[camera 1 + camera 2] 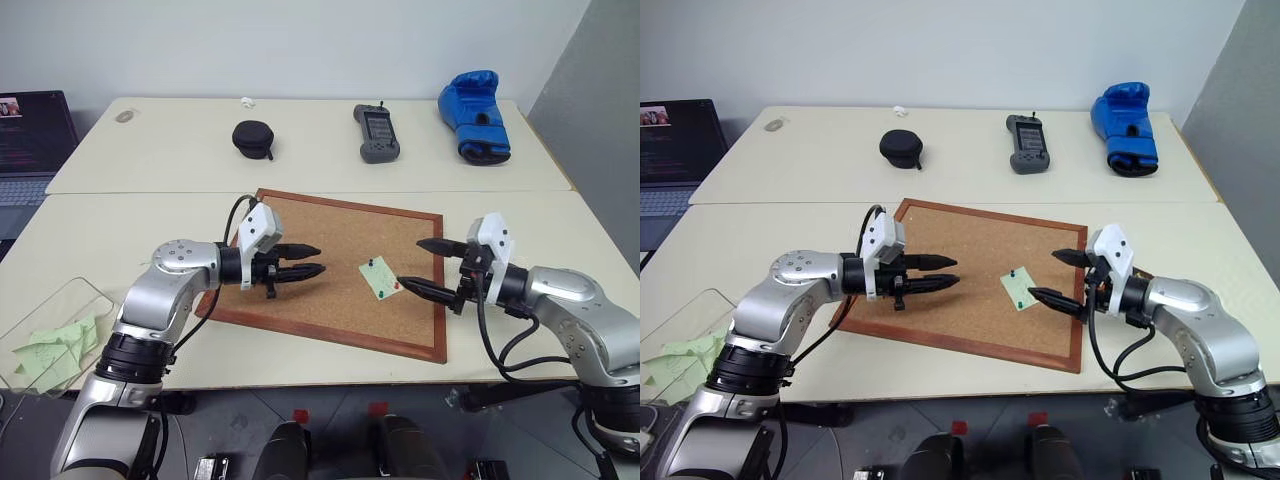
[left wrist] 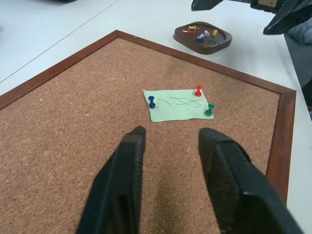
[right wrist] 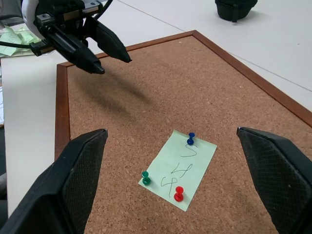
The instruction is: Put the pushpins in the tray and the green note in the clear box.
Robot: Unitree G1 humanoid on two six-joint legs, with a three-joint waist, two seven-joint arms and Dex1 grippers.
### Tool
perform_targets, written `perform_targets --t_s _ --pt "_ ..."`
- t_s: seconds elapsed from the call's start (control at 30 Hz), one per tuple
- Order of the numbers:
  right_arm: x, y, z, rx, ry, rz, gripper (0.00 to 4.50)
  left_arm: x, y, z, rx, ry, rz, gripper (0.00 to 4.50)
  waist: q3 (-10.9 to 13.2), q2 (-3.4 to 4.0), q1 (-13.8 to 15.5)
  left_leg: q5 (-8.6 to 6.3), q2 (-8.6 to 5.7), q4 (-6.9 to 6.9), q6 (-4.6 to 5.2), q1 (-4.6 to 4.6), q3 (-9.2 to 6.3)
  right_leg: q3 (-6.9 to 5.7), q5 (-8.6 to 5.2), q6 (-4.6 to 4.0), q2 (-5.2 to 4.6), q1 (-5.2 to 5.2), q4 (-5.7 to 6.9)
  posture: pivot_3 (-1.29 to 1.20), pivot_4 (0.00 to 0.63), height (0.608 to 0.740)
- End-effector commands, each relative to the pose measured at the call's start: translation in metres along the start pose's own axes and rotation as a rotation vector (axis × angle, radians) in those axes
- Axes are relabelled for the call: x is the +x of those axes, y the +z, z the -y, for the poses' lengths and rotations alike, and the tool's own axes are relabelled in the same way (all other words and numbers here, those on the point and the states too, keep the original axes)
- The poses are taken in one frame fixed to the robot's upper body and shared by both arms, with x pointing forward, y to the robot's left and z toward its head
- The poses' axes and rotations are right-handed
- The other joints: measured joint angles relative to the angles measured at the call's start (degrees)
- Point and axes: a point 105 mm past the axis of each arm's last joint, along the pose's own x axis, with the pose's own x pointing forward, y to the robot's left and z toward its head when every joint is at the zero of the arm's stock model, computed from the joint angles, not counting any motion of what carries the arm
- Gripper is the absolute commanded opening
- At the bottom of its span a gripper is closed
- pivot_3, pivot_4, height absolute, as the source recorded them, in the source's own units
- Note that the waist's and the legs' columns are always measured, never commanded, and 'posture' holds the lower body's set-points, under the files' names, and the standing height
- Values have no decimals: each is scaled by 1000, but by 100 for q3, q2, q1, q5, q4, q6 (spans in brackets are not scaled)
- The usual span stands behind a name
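a: what's in front of you on the table?

b: you've got the corkboard (image 1: 970, 275) lying flat, with the green note (image 1: 1019, 289) on its right part. one dark pushpin (image 1: 1013, 271) sits at the note's far edge.

a: and your arms?

b: your left gripper (image 1: 946, 273) hangs over the board's left half, fingers a little apart, pointing at the note. your right gripper (image 1: 1058, 276) comes in from the right, jaws spread wide, its lower fingertip just beside the note.

a: anything else?

b: the clear box (image 1: 675, 325) at your near left holds crumpled green paper. far back: a black pouch (image 1: 901, 147), a handheld device (image 1: 1028, 143), a blue glove (image 1: 1126, 117).
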Motion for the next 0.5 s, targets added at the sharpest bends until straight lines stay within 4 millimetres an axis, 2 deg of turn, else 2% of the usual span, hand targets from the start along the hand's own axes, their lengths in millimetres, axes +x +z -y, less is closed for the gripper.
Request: perform_targets --t_s 0.03,0.2,0.33,0.5 --pt "13 10 -2 -52 8 41 4500 8 1 -5 43 26 12 942 0 0 -7 0 0 0 0 2 2 0 0 0 0 1 1 0 150 740" --pt "32 5 2 -57 -5 45 4500 16 -18 -2 11 14 -6 35 0 0 -6 0 -3 3 0 3 4 2 1 1 0 -1 4 0 150 740" --pt "58 -2 10 -45 -27 44 4500 28 -41 -3 1 37 -56 35 -1 1 -9 0 -4 3 0 8 4 3 2 1 1 1 5 0 150 740" --pt "74 -5 14 -28 -21 47 4500 40 -57 -2 -9 31 -120 35 -1 1 -3 0 -5 4 0 5 3 1 3 1 0 -3 8 0 150 740"
